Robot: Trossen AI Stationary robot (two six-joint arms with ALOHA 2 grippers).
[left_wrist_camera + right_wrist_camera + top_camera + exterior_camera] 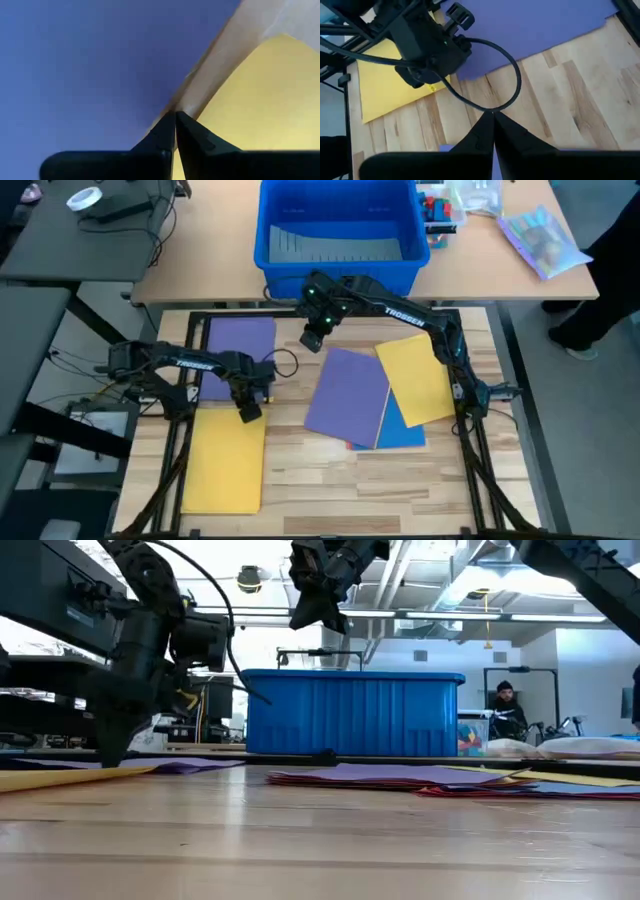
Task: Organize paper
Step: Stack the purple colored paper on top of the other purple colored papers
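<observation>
Two sheets of paper lie flat at the table's left: a purple sheet [235, 350] toward the far side and a yellow sheet [225, 465] toward the near side. At centre right is a loose overlapping pile: a purple sheet [345, 395], a yellow sheet [420, 380], a blue sheet [405, 432] and a red edge [358, 445] underneath. My left gripper [248, 412] is shut and points down, low over the gap between the left purple and yellow sheets. My right gripper [311, 340] is shut and hangs high above the table [325, 615], holding nothing. My left gripper has its shut fingertips [167, 125] down at the strip of bare wood [210, 75] between the purple sheet [90, 65] and the yellow sheet [260, 100]. I cannot tell whether they touch the table or either sheet.
A big blue bin [340, 230] stands on the farther table behind the work area. A clear bag [545, 240] with colourful contents lies at the far right, and a person [610, 280] stands beyond it. A black cable [285, 363] loops from my left gripper.
</observation>
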